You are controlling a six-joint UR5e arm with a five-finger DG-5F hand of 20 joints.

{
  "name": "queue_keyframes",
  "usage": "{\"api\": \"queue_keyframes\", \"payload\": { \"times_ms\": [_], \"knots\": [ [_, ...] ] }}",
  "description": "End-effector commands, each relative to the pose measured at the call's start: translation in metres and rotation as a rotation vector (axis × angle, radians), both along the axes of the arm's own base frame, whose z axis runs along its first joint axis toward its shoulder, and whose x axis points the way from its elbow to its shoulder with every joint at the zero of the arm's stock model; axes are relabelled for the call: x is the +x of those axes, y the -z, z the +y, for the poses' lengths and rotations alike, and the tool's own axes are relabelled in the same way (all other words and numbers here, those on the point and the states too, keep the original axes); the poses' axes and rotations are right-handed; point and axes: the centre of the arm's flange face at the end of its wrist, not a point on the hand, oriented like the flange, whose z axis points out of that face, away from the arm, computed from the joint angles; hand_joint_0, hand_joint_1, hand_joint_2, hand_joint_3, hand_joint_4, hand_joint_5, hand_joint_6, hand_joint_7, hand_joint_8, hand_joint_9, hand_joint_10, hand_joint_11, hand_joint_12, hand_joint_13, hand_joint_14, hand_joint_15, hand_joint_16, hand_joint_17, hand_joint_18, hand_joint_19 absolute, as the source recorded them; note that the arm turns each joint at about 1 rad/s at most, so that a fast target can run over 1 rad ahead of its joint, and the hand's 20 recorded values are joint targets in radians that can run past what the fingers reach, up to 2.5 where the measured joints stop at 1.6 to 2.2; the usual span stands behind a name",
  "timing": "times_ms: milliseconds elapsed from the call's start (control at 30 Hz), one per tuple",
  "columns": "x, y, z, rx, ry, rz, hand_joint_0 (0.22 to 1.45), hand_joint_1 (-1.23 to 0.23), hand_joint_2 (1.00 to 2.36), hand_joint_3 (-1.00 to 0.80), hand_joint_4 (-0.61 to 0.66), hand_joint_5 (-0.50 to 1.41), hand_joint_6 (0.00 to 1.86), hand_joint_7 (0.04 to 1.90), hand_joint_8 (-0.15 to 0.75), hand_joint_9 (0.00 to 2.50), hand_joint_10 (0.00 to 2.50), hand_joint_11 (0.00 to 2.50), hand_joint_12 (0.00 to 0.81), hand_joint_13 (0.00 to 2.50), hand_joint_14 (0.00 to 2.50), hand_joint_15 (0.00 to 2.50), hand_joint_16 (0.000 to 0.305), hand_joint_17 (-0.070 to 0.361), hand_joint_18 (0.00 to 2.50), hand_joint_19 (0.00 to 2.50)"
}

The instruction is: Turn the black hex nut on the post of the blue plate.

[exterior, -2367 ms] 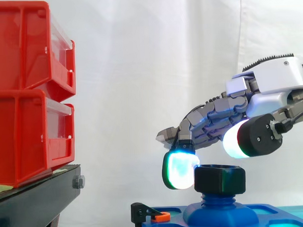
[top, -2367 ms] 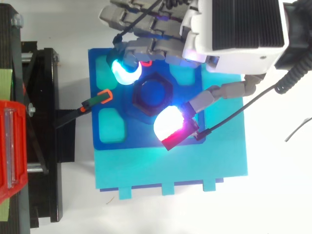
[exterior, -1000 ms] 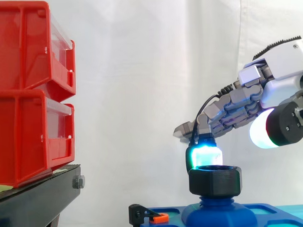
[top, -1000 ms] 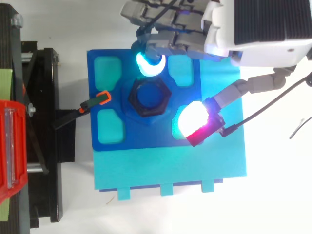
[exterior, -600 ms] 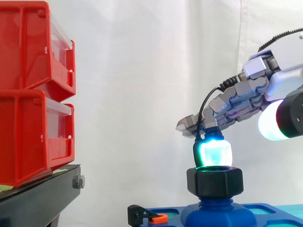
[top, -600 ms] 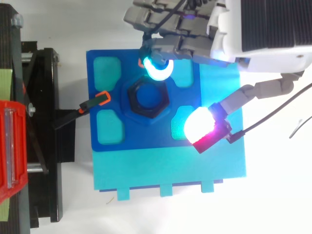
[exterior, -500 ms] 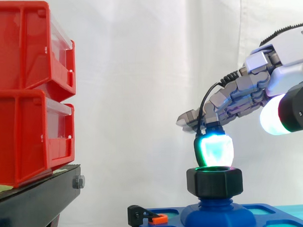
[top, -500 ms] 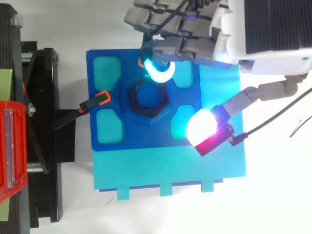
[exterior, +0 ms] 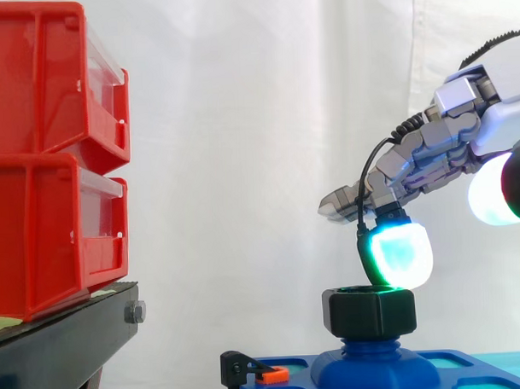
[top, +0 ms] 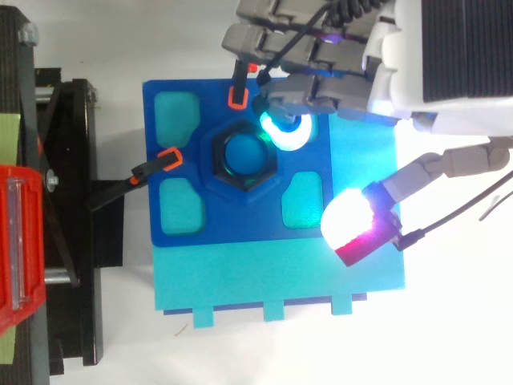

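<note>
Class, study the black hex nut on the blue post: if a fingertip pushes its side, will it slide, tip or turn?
The nut seems rigid: thick, flat-sided walls. Pushed sideways it probably won't slide or tip, since the post fills its bore; it should turn instead. Its flats should give the hand purchase.

The hand higher, farther from the nut

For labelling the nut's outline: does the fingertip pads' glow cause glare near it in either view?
Top view: the robot hand's white pad glares beside the blue plate; cyan light tints the post top; the black hex nut is distinct. Side view: the nut is dark, clearly outlined under the cyan pad.
</note>
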Motion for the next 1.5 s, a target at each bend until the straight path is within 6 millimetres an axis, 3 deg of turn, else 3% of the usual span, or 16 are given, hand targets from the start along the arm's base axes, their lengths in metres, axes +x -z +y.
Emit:
{"api": "queue_keyframes", "payload": {
  "times_ms": [0,167,500,767,1133,1167,1200,1467],
  "knots": [
    [0.000,0.001,0.003,-0.001,0.003,0.004,0.45,-0.42,1.00,-0.50,0.26,-0.19,0.50,1.14,0.203,0.11,0.00,0.00,0.353,0.12,0.00,0.00,0.054,0.122,0.00,0.00],
    [0.001,0.000,0.005,0.005,0.003,0.003,0.45,-0.43,1.00,-0.50,0.25,-0.21,0.50,1.05,0.205,0.11,0.00,0.00,0.354,0.11,0.00,0.00,0.055,0.123,0.00,0.00],
    [0.008,-0.029,0.002,0.079,0.024,-0.061,0.39,-0.63,1.00,-0.50,0.19,-0.26,0.50,0.81,0.209,0.07,0.00,0.00,0.378,0.10,0.00,0.00,0.061,0.138,0.00,0.00],
    [0.019,-0.033,0.006,0.139,0.037,-0.139,0.37,-0.56,1.00,-0.50,0.20,-0.27,0.50,0.77,0.221,0.05,0.00,0.00,0.395,0.08,0.00,0.00,0.064,0.144,0.00,0.00],
    [0.040,-0.007,0.011,0.149,0.028,-0.177,0.39,-0.43,1.00,-0.50,0.20,-0.26,0.50,0.79,0.219,0.04,0.00,0.00,0.389,0.07,0.00,0.00,0.061,0.138,0.00,0.00],
    [0.045,0.006,0.011,0.151,0.028,-0.166,0.39,-0.43,1.00,-0.50,0.21,-0.26,0.50,0.80,0.218,0.04,0.00,0.00,0.389,0.07,0.00,0.00,0.061,0.138,0.00,0.00],
    [0.046,0.006,0.012,0.153,0.028,-0.170,0.39,-0.43,1.00,-0.50,0.21,-0.26,0.50,0.81,0.218,0.04,0.00,0.00,0.389,0.07,0.00,0.00,0.061,0.138,0.00,0.00],
    [0.052,0.015,0.014,0.169,0.025,-0.180,0.35,-0.69,1.00,-0.50,0.21,-0.27,0.50,0.83,0.220,0.02,0.00,0.00,0.403,0.05,0.00,0.00,0.064,0.144,0.00,0.00]
  ]
}}
